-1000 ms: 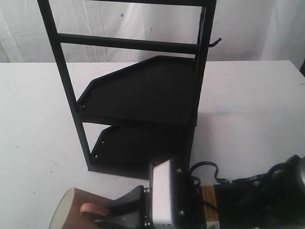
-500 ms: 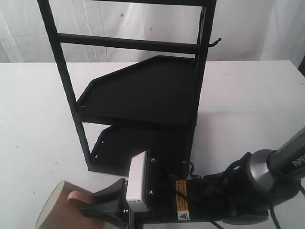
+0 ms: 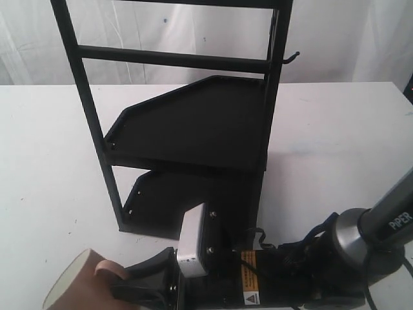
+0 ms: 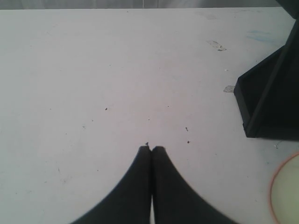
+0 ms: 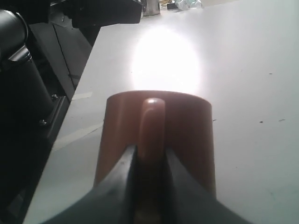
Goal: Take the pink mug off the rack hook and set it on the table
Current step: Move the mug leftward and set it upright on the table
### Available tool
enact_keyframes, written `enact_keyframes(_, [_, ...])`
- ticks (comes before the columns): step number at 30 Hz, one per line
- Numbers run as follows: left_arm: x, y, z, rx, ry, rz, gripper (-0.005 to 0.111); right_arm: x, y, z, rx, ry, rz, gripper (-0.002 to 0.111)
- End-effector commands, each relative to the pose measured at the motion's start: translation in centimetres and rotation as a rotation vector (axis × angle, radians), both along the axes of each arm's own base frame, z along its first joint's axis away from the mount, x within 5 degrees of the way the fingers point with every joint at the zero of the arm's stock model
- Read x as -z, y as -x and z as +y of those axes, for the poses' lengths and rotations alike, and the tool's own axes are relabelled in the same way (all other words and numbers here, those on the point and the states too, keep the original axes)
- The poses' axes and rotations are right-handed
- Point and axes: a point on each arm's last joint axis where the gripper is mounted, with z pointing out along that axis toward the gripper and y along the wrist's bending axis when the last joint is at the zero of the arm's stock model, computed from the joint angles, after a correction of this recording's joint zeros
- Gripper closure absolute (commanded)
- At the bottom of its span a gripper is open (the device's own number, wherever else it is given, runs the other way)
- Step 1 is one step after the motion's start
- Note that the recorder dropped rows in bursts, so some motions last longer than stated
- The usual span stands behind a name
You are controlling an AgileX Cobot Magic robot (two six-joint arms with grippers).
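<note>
The table (image 3: pixel 335 142) stretches wide beside the rack (image 3: pixel 193 123), leaving room. The pink mug (image 3: pixel 74 290) is off the hook (image 3: pixel 293 58), tipped sideways low near the table's front, its handle (image 5: pixel 153 121) pinched by the right gripper (image 3: pixel 127 286); righting and setting down remain. The left gripper (image 4: pixel 152 150) is closed on nothing.

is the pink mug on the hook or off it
Off: the rack hook is bare, and the right gripper holds the pink mug by its handle.

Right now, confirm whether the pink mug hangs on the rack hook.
No, the rack hook is bare; the right end effector holds the pink mug.
</note>
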Motion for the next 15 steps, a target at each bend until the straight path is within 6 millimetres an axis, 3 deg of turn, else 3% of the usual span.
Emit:
enact_keyframes(1, [0.1,0.0,0.0,-0.002,0.005,0.006,0.107,1.1,0.6,-0.4,-0.021,0.110,0.069,0.108])
enact_keyframes(8, [0.1,0.0,0.0,-0.002,0.005,0.006,0.107,1.0,0.5,-0.4,-0.016,0.106,0.050,0.108])
enact_keyframes(15, [0.1,0.0,0.0,-0.002,0.005,0.006,0.107,-0.4,-0.7,0.5,0.003,0.069,-0.016,0.108])
